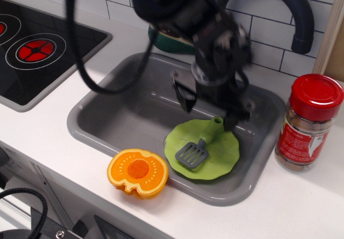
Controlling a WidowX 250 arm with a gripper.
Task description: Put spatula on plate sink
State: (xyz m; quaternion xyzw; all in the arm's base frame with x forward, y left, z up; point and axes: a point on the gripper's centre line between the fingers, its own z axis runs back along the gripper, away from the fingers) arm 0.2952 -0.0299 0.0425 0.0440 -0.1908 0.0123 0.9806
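The spatula (200, 145) lies flat on the light-green plate (220, 161), its green handle pointing up-right and its grey slotted blade at the plate's left side. The plate rests in the front right of the grey sink (94, 115). My gripper (207, 109) hangs open just above the spatula's handle end, with one finger at the left and one at the right, and touches nothing.
An orange pumpkin-like half (137, 172) sits on the sink's front rim. A red-lidded spice jar (309, 123) stands right of the sink. The black tap (269, 8) arches behind, a green avocado half at the back, the stovetop (37, 51) at left.
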